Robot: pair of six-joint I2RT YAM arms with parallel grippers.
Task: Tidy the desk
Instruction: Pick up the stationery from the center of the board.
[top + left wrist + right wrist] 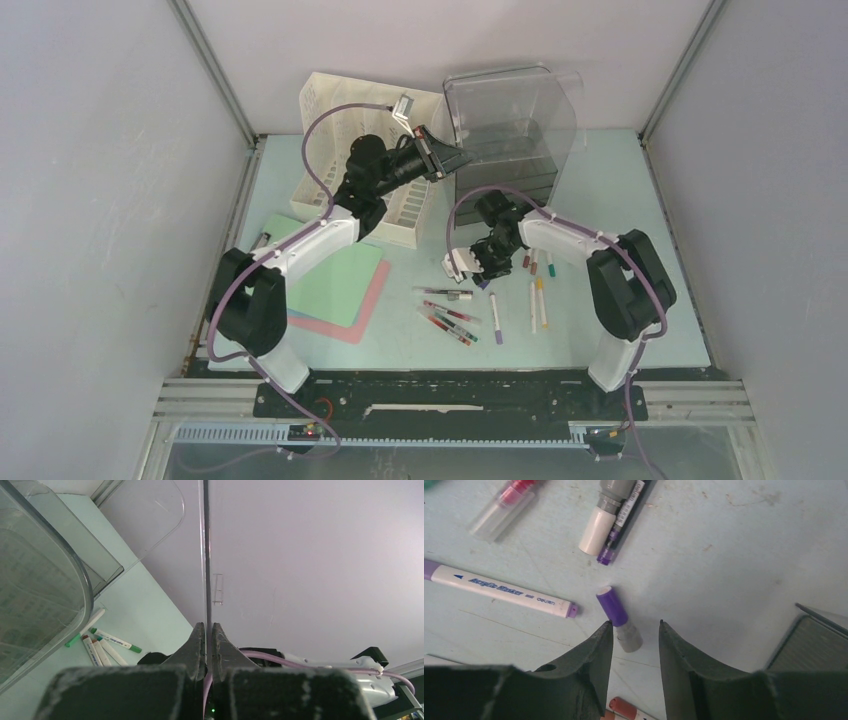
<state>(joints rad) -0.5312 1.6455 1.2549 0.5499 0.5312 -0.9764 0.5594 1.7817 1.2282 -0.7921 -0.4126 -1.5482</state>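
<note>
R gripper (635,624) open, lower centre, straddling purple-capped marker (615,611) on desk (724,555). White pen (499,590) at left reads "Acrylic Marker". L gripper (208,626) clamped on clear plastic bin (515,120) edge.

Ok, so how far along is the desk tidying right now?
Early. Nothing looks put away: markers lie loose on the desk. In hand: left pincer is shut on the clear bin wall; right pincer hangs open over a purple marker. Left: all markers, plus the coloured sheets.
</note>
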